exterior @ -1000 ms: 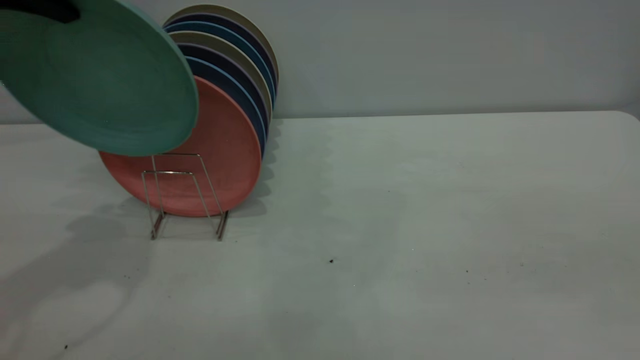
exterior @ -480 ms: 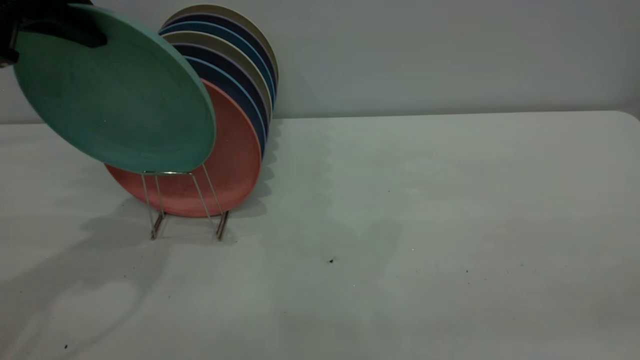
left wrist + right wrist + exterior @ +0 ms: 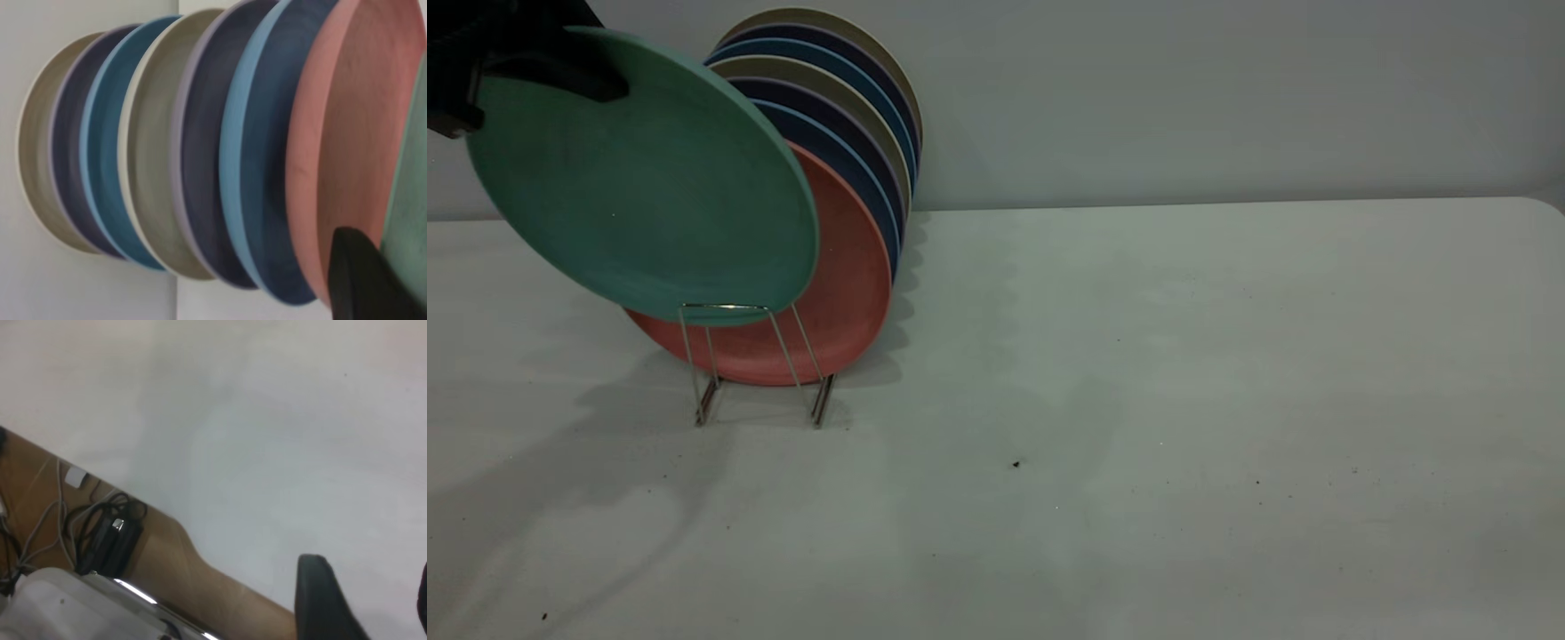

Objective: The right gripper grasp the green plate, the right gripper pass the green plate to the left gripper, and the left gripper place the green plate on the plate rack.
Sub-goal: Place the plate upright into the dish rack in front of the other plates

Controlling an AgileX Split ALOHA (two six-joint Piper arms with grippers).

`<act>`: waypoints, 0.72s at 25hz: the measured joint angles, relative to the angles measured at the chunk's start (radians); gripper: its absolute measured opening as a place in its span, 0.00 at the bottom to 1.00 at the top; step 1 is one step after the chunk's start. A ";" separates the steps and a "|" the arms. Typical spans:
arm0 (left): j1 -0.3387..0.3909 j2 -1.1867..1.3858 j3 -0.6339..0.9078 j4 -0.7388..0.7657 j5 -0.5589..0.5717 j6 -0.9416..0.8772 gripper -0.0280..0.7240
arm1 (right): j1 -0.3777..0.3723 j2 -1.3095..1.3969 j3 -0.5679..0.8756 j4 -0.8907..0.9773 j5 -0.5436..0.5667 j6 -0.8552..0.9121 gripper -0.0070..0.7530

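Exterior view: one round matte teal-green plate (image 3: 645,173), tilted, upper rim clamped in the bulky black left hand (image 3: 534,67), lower edge at the front loop of one silver wire plate rack (image 3: 751,356). Racked behind: one salmon-pink plate (image 3: 845,293), six more. Right hand (image 3: 363,603): two fingers apart, empty, over the white surface (image 3: 1138,400).

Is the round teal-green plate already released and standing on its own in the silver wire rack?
No: the bulky black left gripper grips the green plate at its top rim, tilted before the salmon-pink plate on the rack.
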 joint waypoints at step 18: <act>0.000 0.112 0.000 -0.112 -0.060 0.000 0.25 | 0.000 -0.034 -0.035 -0.011 0.101 0.048 0.49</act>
